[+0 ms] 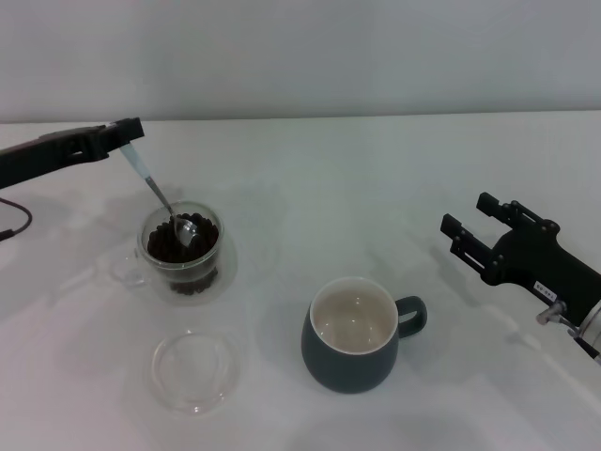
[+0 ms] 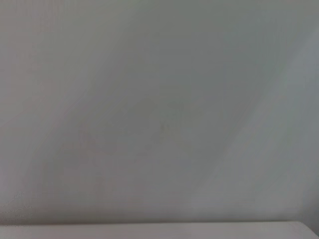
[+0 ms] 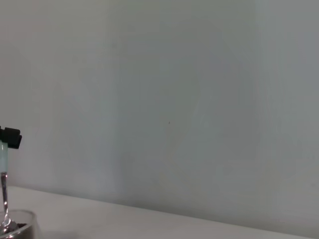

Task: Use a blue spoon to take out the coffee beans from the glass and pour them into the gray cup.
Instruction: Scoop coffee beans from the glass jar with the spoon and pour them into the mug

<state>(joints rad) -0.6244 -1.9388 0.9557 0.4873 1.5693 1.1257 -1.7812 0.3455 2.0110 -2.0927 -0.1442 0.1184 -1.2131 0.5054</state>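
Clamped in the left gripper point(image 1: 129, 132) by its pale handle, the blue spoon point(image 1: 161, 197) is tilted down into the glass point(image 1: 182, 249), its bowl resting among the coffee beans point(image 1: 174, 246). Right of the glass, the gray cup point(image 1: 355, 335) is seen. Fingers apart, the right gripper point(image 1: 474, 227) is parked at the right.

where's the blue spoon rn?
Head view, left side: the blue spoon is held by the left gripper, bowl down among the coffee beans in the glass.
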